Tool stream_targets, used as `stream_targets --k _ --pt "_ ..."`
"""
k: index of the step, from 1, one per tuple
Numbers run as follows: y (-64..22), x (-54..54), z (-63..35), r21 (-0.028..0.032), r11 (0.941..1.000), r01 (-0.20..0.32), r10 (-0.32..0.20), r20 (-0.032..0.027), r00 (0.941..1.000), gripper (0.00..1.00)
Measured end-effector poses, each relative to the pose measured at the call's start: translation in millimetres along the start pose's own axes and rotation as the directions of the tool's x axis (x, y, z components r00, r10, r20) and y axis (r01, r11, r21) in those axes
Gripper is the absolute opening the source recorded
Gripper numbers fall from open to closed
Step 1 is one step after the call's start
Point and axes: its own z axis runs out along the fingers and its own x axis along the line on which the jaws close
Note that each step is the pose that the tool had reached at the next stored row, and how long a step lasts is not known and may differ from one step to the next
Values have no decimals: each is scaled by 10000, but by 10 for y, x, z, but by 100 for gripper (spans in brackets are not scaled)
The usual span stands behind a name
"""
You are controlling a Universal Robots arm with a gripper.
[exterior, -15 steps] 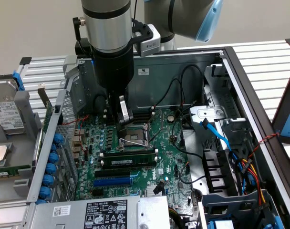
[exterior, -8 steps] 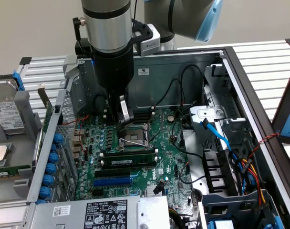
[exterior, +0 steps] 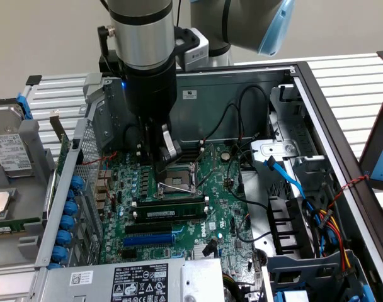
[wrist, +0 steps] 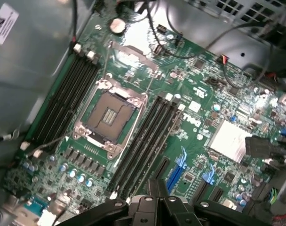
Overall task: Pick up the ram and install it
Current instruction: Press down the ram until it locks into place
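One open computer case [exterior: 317, 107] lies on its side under the arm, and I take the CPU socket [exterior: 177, 179] as my landmark. Nearest the exterior camera, well on the near side of the socket, is a grey labelled unit [exterior: 116, 280]. Next towards the socket is the blue expansion slot [exterior: 147, 239], then a bare black memory slot [exterior: 166, 224]. The ram [exterior: 169, 202] comes next, a long dark-green stick lying along the slot just on the near side of the socket, parallel to the bare slots. I cannot tell whether it is fully seated. The gripper [exterior: 165, 165] hangs at the socket's far edge, towards the exterior view's left. It is apart from the ram and holds nothing. Its pincer looks narrow, the fingertips drawn together. From the wrist camera I see the same fingertips [wrist: 157, 186] close together over the bank of long slots beside the socket [wrist: 107, 115]. Beyond the socket, black cables [exterior: 232, 119] loop in front of the case's far wall.
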Motion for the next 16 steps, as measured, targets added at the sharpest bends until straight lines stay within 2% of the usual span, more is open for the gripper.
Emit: stream_targets --k 5,10,11,16 --pt "0 0 0 19 9959 904 -904 -16 9959 11" --pt "0 0 0 39 9835 1807 -1806 -34 9835 11" --pt "1 0 0 49 9816 1911 -1911 -45 9816 11" --pt "0 0 0 50 9815 1914 -1914 -46 9815 11"
